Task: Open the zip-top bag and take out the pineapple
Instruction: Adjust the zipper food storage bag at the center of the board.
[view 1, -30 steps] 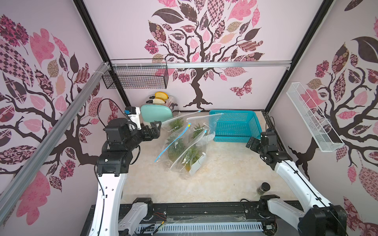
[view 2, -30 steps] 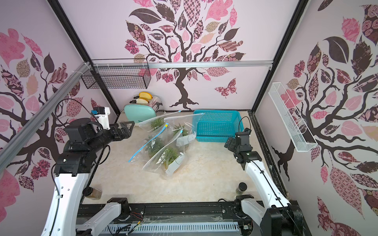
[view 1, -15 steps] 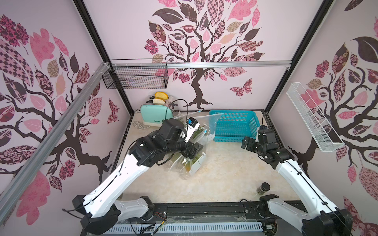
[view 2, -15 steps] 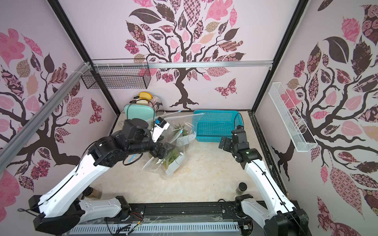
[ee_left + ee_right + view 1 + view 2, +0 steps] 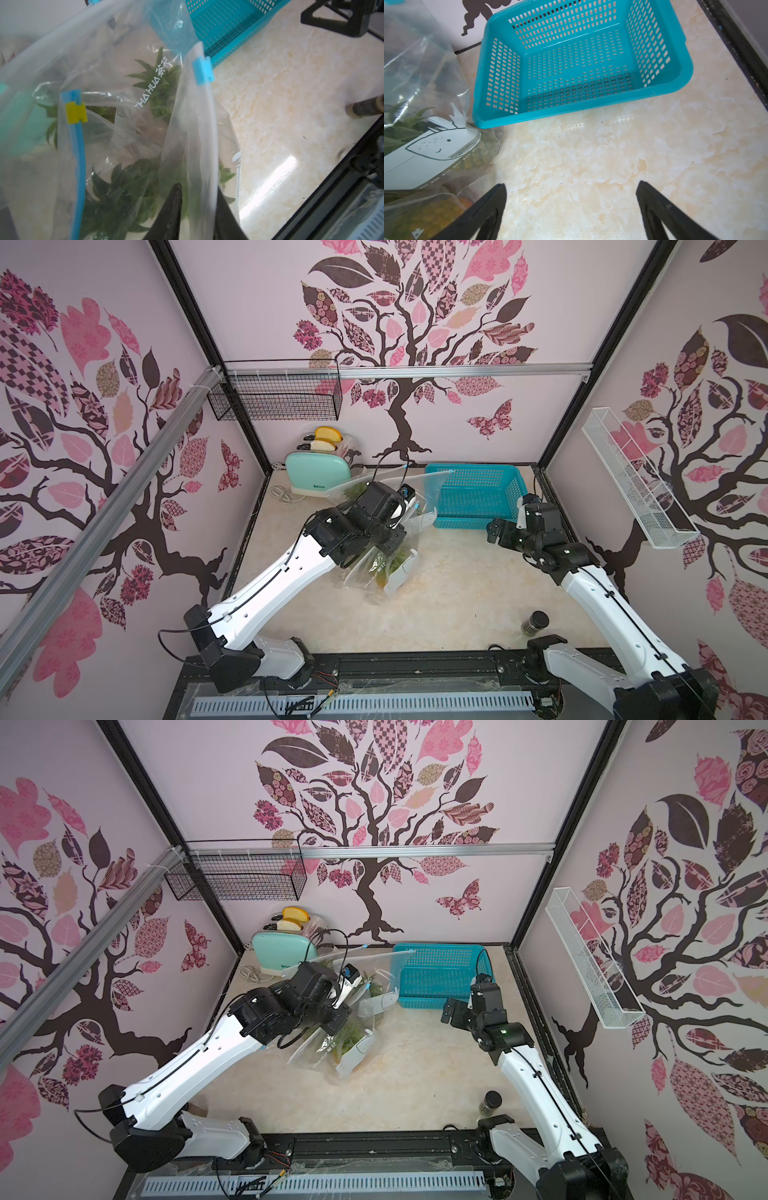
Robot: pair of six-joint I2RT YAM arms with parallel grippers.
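Observation:
Several clear zip-top bags (image 5: 384, 572) with pineapples inside lie heaped mid-table in both top views. My left gripper (image 5: 197, 187) reaches down onto the heap (image 5: 353, 1040) and is shut on the top strip of one zip-top bag (image 5: 199, 128), below its blue slider (image 5: 202, 70). Green pineapple leaves (image 5: 126, 185) show through the plastic. A neighbouring bag carries a yellow slider (image 5: 75, 113). My right gripper (image 5: 571, 187) hangs open over bare table just right of the heap, nothing between its fingers. A yellow pineapple (image 5: 431, 214) shows in the bag beside it.
A teal basket (image 5: 473, 522) stands behind the right gripper (image 5: 494, 531), touching the bags. A mint toaster (image 5: 320, 477) with bread sits at the back left. A small dark jar (image 5: 536, 622) stands near the front right. Wire racks hang on the walls.
My left arm swung from the left wall in over the bags and its jaws closed on a bag's top strip. The right gripper shifted slightly toward the middle, still open.

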